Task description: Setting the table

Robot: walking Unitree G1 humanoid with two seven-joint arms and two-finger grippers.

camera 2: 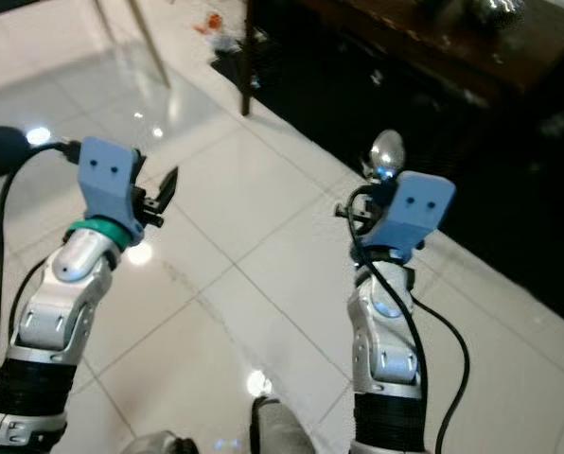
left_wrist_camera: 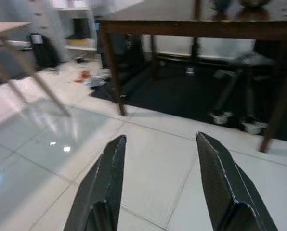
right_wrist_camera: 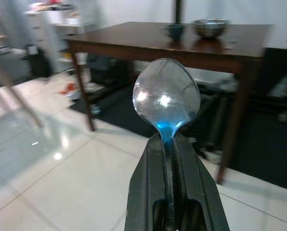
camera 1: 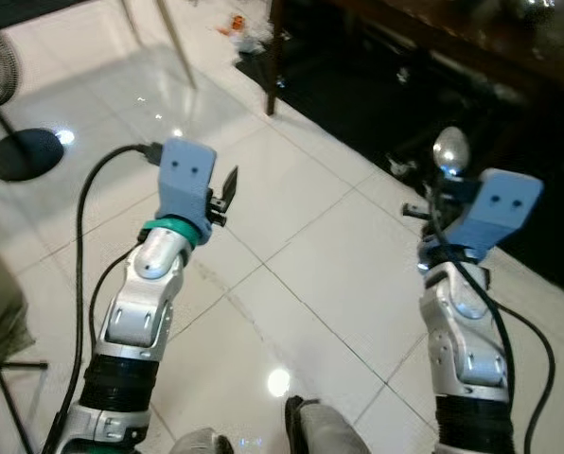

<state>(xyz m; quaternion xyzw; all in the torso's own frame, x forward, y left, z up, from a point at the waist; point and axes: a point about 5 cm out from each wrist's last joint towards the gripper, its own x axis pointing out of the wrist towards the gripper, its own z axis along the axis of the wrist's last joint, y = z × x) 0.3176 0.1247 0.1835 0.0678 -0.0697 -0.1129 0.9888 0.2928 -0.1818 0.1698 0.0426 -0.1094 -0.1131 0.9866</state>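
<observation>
One thin pinch was all that held the spoon (right_wrist_camera: 166, 98): the right gripper (right_wrist_camera: 170, 149) had its two fingers closed tight on the handle, bowl standing free at twelve o'clock above the tips. Carried like that while walking, it could plausibly twist or slide out and drop to the white tile floor (camera 1: 291, 274). The dark wooden table (right_wrist_camera: 182, 43), with a cup (right_wrist_camera: 175, 32) and a metal bowl (right_wrist_camera: 210, 27) on it, stood ahead, well apart. The left gripper (left_wrist_camera: 158, 163) was spread wide, holding nothing.
</observation>
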